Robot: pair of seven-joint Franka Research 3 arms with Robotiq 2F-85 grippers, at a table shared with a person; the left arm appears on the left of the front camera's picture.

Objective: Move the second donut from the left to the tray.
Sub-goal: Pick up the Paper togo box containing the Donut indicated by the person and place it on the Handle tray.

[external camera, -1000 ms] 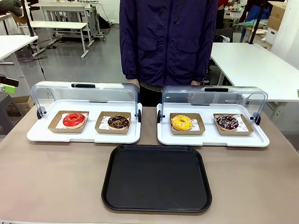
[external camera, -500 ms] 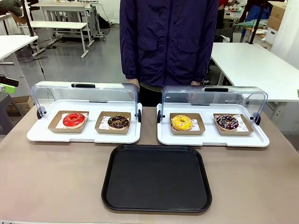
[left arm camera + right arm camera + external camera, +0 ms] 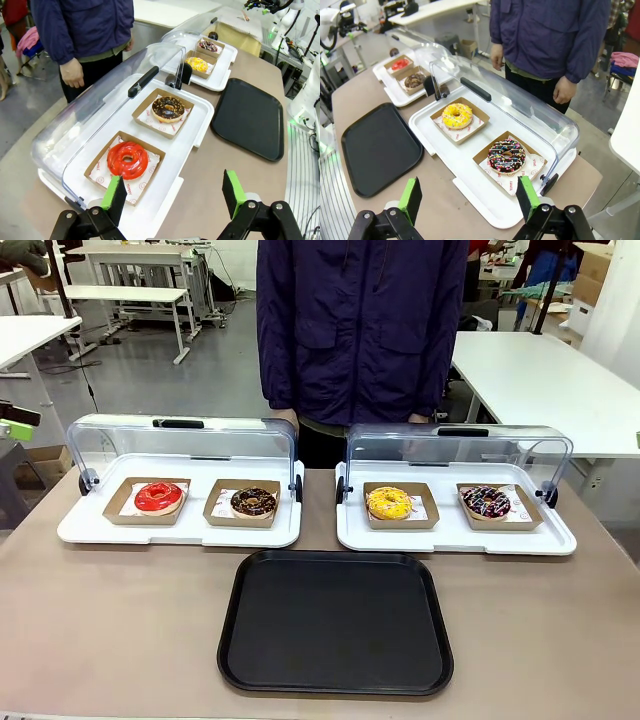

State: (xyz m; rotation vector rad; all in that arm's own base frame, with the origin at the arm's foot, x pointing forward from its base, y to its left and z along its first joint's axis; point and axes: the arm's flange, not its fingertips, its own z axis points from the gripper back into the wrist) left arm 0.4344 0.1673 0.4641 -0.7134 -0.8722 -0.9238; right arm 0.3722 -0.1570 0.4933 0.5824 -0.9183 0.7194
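Note:
The chocolate donut with tan nut bits [image 3: 253, 502] [image 3: 168, 108] [image 3: 413, 80] lies in its brown cardboard holder, second from the left, on the left white display tray [image 3: 180, 531]. The large black tray [image 3: 336, 622] [image 3: 251, 116] [image 3: 377, 146] sits bare at the near middle of the table. My left gripper [image 3: 174, 194] hangs open above the near corner of the left display tray, by the red-glazed donut [image 3: 127, 159]. Open too, my right gripper [image 3: 469, 197] hovers over the right display tray's near edge, close to the sprinkled dark donut [image 3: 506, 156].
The red-glazed donut [image 3: 158, 497], a yellow donut [image 3: 389, 503] [image 3: 457, 115] and the sprinkled donut [image 3: 486, 503] lie in holders on the two white display trays, whose clear domed lids [image 3: 185, 443] stand swung back. A person in a dark blue jacket [image 3: 360, 325] stands at the far side.

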